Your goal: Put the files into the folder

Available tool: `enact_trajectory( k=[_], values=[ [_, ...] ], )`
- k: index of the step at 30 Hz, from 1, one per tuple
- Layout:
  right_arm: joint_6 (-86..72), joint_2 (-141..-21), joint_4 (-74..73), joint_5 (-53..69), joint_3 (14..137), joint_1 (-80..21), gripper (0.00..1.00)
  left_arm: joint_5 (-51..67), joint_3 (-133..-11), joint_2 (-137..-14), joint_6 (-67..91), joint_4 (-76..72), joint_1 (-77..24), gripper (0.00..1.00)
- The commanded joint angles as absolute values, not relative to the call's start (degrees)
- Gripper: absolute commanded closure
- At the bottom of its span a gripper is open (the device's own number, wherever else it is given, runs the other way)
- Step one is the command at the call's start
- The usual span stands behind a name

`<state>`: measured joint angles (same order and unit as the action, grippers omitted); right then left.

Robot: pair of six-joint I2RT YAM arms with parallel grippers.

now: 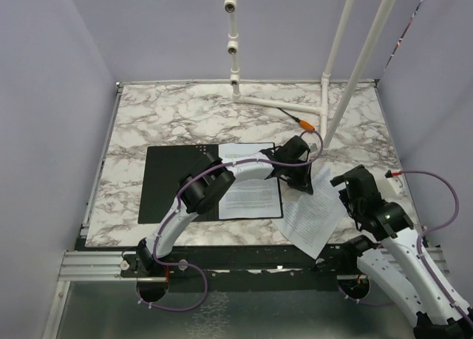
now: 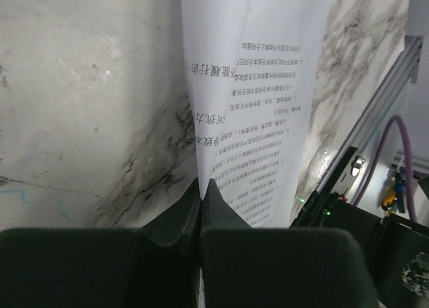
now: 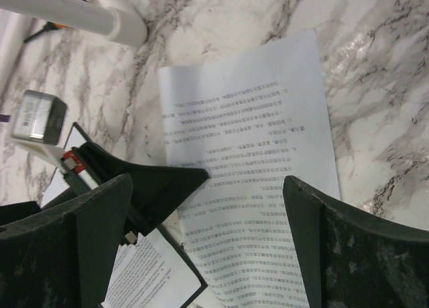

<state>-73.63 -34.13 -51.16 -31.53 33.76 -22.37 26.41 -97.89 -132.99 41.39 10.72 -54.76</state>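
white sheet [image 2: 255,86] clamped edgewise in left gripper [image 2: 201,190]; right gripper [image 3: 208,187] released above it.

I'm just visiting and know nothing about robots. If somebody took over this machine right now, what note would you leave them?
Left gripper: shut, pinching the edge of the loose sheet.
Right gripper: open, holding nothing, hovering over that same sheet.
Folder: lies open on the marble table, black inside facing up.
Done: one filed sheet already lies on the folder's right half.
Left: the loose sheet lies mostly on the table to the right of the folder and has to be moved over onto it.
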Motion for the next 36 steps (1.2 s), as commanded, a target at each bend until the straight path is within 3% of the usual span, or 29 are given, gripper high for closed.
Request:
enact_trajectory(
  k=[1, 17, 36],
  values=[
    [-67.60, -30.73, -54.66, -35.45, 38.04, -22.24, 0.02, 31.05, -96.11, -129.32, 45.70, 4.46, -55.28, 1.00],
    [-52.25, -20.75, -50.60, -29.41, 49.36, -22.24, 0.04, 33.89, -89.17, -120.71, 58.12, -17.44, -54.96, 1.00],
    [-35.65, -31.66, -41.63, -10.19, 56.55, -22.24, 0.07, 32.17, -79.22, -104.63, 54.80, -18.30, -47.78, 1.00]
  ],
)
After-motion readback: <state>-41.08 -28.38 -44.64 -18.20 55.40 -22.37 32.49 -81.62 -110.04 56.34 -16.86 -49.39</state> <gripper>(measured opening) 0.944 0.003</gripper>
